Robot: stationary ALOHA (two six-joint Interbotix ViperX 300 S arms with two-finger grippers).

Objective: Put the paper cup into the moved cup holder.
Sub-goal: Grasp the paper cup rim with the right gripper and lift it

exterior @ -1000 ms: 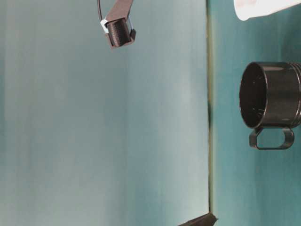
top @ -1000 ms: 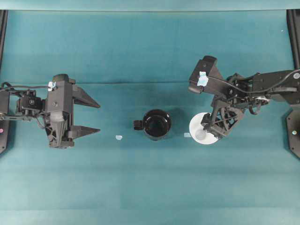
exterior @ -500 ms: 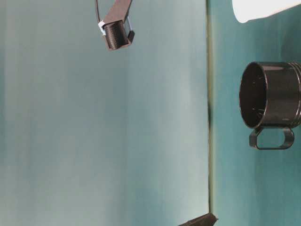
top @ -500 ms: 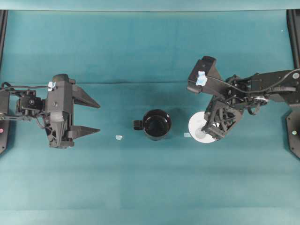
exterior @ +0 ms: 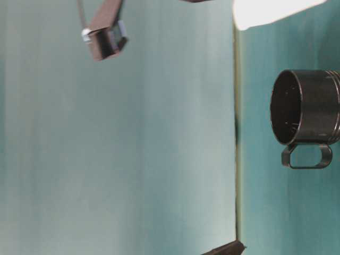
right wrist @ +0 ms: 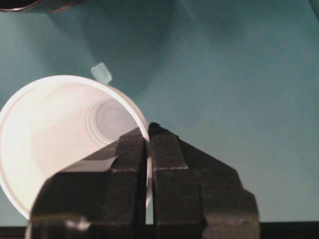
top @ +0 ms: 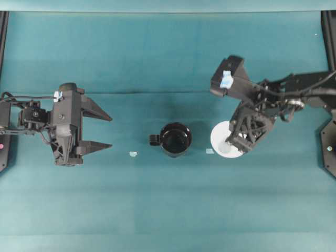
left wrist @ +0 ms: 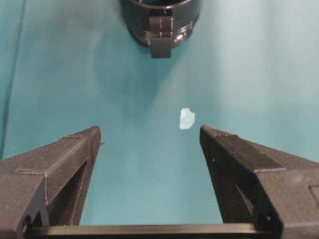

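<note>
The white paper cup (top: 221, 137) sits right of the black cup holder (top: 176, 139), mouth up. My right gripper (top: 231, 143) is shut on its rim: in the right wrist view one finger is inside the paper cup (right wrist: 60, 124) and one outside, with the right gripper (right wrist: 148, 127) pinching the wall. In the sideways table-level view the paper cup (exterior: 265, 10) stands off the cloth, beside the cup holder (exterior: 305, 109). My left gripper (top: 111, 131) is open and empty, well left of the holder. In the left wrist view the cup holder (left wrist: 162, 20) lies ahead of the left gripper (left wrist: 149, 132), handle toward it.
A small pale scrap (top: 133, 154) lies on the teal cloth between the left gripper and the holder, and another scrap (top: 209, 151) lies between holder and cup. Black frame posts (top: 3, 31) stand at the table's side edges.
My right gripper has shut on the paper cup's rim. The cup has then risen off the cloth, and the right wrist has tilted back slightly. The left arm has not moved.
</note>
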